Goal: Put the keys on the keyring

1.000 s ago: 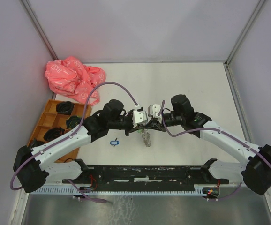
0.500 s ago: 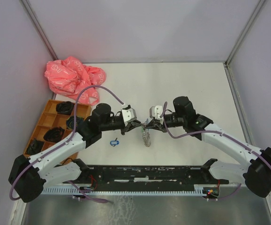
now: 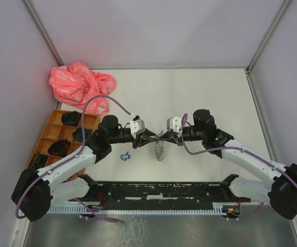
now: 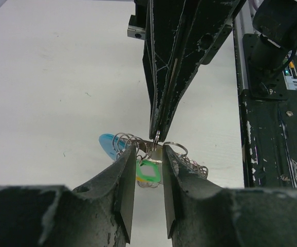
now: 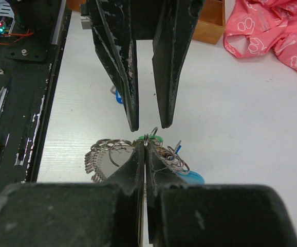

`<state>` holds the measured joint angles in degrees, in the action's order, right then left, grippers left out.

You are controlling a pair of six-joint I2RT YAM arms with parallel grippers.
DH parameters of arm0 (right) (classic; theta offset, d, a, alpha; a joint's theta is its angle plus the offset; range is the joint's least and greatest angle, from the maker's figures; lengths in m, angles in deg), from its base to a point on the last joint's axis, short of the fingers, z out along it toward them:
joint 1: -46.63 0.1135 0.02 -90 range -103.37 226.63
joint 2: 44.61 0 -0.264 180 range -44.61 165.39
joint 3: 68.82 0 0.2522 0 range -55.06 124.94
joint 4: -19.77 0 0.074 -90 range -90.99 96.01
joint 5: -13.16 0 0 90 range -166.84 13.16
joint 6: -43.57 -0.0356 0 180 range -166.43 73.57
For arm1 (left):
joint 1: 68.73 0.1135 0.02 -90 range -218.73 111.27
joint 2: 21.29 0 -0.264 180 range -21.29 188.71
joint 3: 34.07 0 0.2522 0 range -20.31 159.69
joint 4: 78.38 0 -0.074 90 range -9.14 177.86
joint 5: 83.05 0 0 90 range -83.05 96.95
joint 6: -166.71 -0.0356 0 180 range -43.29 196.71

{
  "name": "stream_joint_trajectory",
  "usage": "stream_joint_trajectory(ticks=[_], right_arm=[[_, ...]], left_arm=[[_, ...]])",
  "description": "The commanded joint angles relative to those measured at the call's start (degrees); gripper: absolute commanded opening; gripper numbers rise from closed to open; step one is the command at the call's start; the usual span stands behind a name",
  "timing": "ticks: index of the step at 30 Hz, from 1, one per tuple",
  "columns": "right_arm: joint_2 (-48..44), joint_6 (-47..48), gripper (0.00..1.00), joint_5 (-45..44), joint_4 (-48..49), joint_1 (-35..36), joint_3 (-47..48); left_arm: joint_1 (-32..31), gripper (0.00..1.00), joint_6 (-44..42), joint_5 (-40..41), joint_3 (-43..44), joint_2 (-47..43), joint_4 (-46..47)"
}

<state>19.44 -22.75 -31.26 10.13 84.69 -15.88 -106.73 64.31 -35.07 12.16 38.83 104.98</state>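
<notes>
- While both arms meet nose to nose over the middle of the worktop (image 3: 205,98), I judge this to be the threading step: the bundle is held up and being worked on, not yet finished.
- Right end effector (image 4: 156,135): pressed flat together on a thin wire loop at the top of the keyring (image 3: 160,149). The rest of the rings hang below it. I can't tell whether the lowest part touches the worktop.
- Left end effector (image 5: 149,125): a narrow gap between its fingers, gripping nothing that I can confirm. Its tips sit directly opposite the right tips.
- Green tag (image 4: 148,172): it hangs in the bundle, in line with the gap in the left end effector and just beyond its tips.
- Light-blue section (image 4: 107,143): it pokes out of one side of the ring cluster, and neither arm holds it.
- Blue-tagged key (image 3: 125,156): it lies loose on the worktop near the bundle, under the left arm and apart from the rings. I count this one as not on yet.
- Next move, my call: the left end effector closes on the green tag or the ring beside it, so the two arms can work the loop open. That takes fine alignment, because the wire is thin and could slip out of the right pinch.
- After that, the loose blue key needs picking up.
</notes>
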Motion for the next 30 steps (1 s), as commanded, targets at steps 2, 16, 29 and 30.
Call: stream_joint_trajectory(ticks=[2, 16, 29, 30], right_arm=[[-1.87, -1.55, 0.01, 3.05, 6.91, -0.36, 0.16], [-2.26, -4.1, 0.01, 5.19, 11.84, -0.39, -1.03], [-0.95, -10.89, 0.01, 3.86, 25.77, -0.43, -4.59], [-1.13, -10.67, 0.01, 3.3, 25.38, -0.39, -4.73]], left_arm=[[1.21, 0.32, 1.08, -2.76, 0.19, 1.82, 3.45], [2.23, 0.03, 1.36, -8.56, 1.27, 6.76, 3.06], [2.14, 0.16, 4.62, -10.38, 1.24, 9.07, 6.12], [2.14, 0.19, 4.42, -9.33, 0.55, 8.22, 6.42]])
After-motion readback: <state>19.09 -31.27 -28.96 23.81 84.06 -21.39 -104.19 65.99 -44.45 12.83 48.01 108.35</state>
